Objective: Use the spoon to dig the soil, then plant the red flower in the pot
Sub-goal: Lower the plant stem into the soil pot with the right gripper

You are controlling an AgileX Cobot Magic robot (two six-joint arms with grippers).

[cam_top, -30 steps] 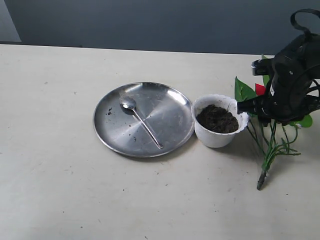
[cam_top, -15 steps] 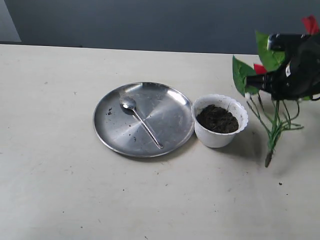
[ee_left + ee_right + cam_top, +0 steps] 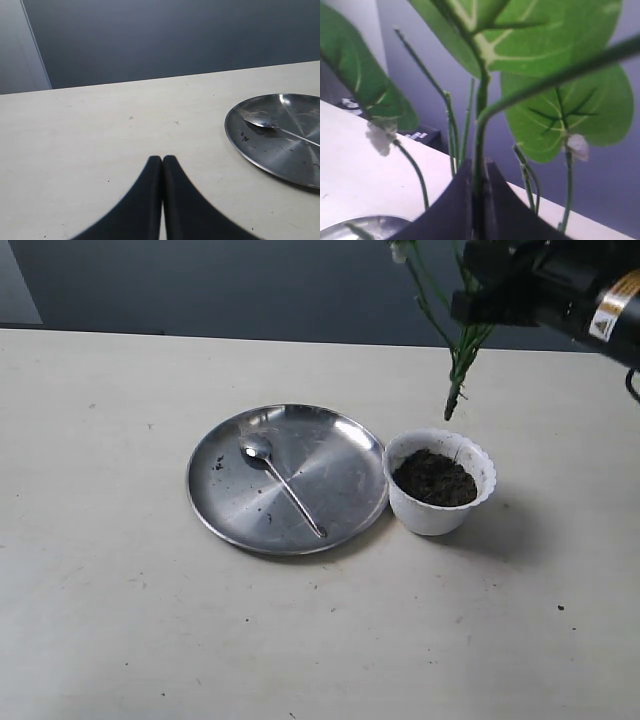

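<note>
Right gripper (image 3: 478, 302) raised at the far right, fingers (image 3: 465, 200) pinched on the flower (image 3: 455, 370) stems, bundle hanging below them. Left gripper (image 3: 162, 165) low, fingers pressed together, nothing between.

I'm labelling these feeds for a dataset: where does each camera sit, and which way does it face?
Exterior view: off the arms, looks down on the table, pot and plate; the right gripper shows at top, holding the red flower.
Left wrist view: low, looks past the shut left gripper across the table.
Right wrist view: looks along shut fingers into leaves.
Shared: exterior and left wrist views show the spoon.
</note>
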